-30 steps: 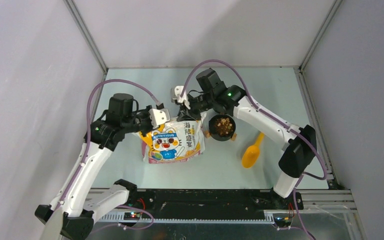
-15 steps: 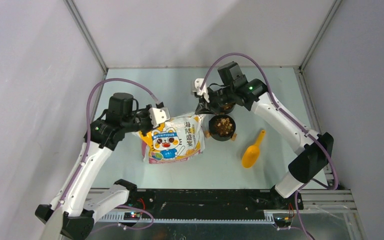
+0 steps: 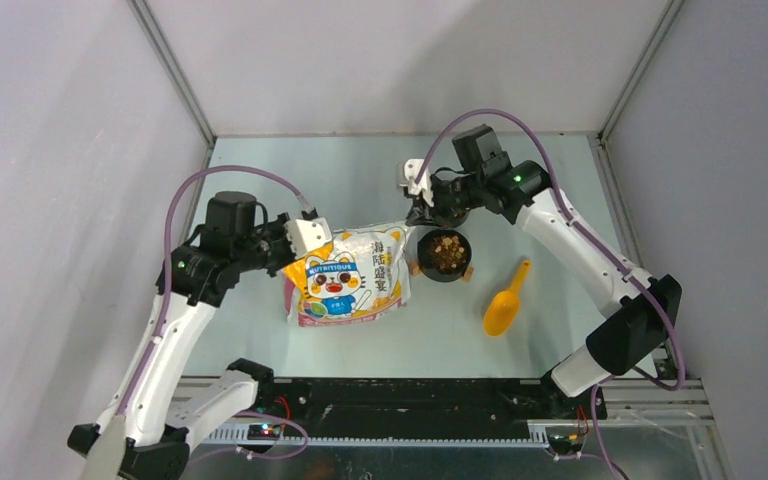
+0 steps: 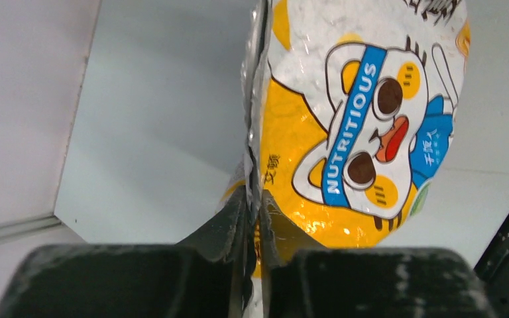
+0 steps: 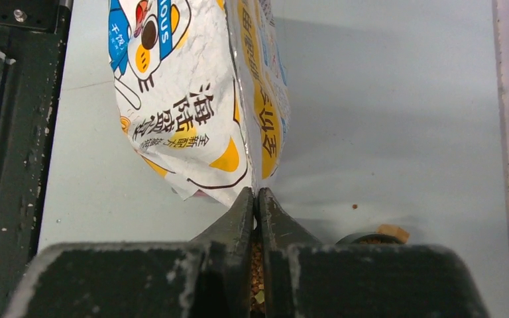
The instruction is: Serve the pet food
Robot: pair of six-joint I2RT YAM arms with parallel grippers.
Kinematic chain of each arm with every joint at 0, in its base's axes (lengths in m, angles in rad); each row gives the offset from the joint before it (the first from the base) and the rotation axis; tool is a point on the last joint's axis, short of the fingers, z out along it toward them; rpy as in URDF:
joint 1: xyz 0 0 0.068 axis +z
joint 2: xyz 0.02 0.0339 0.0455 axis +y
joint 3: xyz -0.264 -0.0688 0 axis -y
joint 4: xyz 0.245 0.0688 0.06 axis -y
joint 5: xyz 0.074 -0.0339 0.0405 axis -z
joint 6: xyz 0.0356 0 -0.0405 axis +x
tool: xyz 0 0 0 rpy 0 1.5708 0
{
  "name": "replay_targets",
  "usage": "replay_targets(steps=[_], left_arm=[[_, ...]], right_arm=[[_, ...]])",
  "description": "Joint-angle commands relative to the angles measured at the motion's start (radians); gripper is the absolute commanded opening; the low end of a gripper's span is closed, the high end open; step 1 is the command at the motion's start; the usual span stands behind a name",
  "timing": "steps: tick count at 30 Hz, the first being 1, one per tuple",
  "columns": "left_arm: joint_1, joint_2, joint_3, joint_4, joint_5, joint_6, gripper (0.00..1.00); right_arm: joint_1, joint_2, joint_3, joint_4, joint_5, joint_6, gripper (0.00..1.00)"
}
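Note:
The pet food fills a black bowl right of the cartoon-cat bag. My left gripper is shut on the bag's top left corner; in the left wrist view the jaws pinch the seam of the bag. My right gripper hangs above the bowl's left rim, shut. In the right wrist view its tips meet the end of the top seam of the bag. Kibble shows through the gap behind the tips.
A yellow scoop lies on the table right of the bowl. One stray pellet lies near the bowl's rim. Grey walls close in the table on three sides.
My right gripper has moved right along the bag's top edge, from its middle to its right corner above the bowl. My left gripper has shifted slightly left, still holding the bag.

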Motion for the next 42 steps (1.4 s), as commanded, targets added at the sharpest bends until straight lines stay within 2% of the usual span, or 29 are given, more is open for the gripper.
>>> replay_targets(steps=[1,3,6,8,13,15,16,24,28,31,37,38,39,40,41,42], left_arm=[[0.036,-0.035,0.022,-0.079,-0.077,0.069,0.04],[0.038,-0.042,0.021,-0.076,-0.073,0.060,0.01],[0.039,-0.042,0.032,-0.040,-0.035,0.020,0.00],[0.038,-0.028,0.052,-0.029,-0.013,-0.011,0.00],[0.038,0.004,0.084,-0.010,0.011,-0.049,0.00],[0.039,0.015,0.094,-0.004,0.021,-0.068,0.00],[0.039,0.017,0.097,-0.004,0.024,-0.081,0.00],[0.041,0.015,0.079,0.040,0.042,-0.132,0.00],[0.042,0.012,0.074,0.059,0.054,-0.153,0.00],[0.045,0.012,0.069,0.068,0.058,-0.159,0.00],[0.050,0.005,0.053,0.080,0.059,-0.151,0.00],[0.051,0.004,0.050,0.081,0.063,-0.151,0.00],[0.051,0.004,0.048,0.084,0.065,-0.154,0.00],[0.052,0.005,0.048,0.084,0.069,-0.156,0.00],[0.052,0.005,0.050,0.083,0.070,-0.158,0.00],[0.052,0.005,0.053,0.080,0.073,-0.159,0.00]], right_arm=[[0.001,-0.066,-0.011,0.014,0.036,-0.037,0.21],[0.023,-0.068,-0.010,0.030,0.035,-0.048,0.34],[0.068,-0.061,-0.009,0.082,0.032,-0.045,0.42],[0.096,-0.052,-0.010,0.129,0.040,-0.034,0.44],[0.160,-0.006,-0.011,0.239,0.100,-0.063,0.43],[0.194,0.010,-0.012,0.281,0.169,-0.083,0.41],[0.205,0.015,-0.008,0.290,0.212,-0.105,0.40],[0.251,0.044,-0.022,0.302,0.269,-0.155,0.38],[0.261,0.047,-0.049,0.339,0.307,-0.167,0.26],[0.266,0.053,-0.049,0.350,0.322,-0.176,0.01],[0.270,0.081,-0.007,0.353,0.337,-0.101,0.00],[0.276,0.085,0.002,0.344,0.339,-0.090,0.07],[0.279,0.090,0.008,0.347,0.345,-0.073,0.21],[0.289,0.092,0.007,0.363,0.350,-0.068,0.28],[0.294,0.093,0.002,0.372,0.360,-0.067,0.40],[0.304,0.094,0.000,0.388,0.369,-0.068,0.48]])
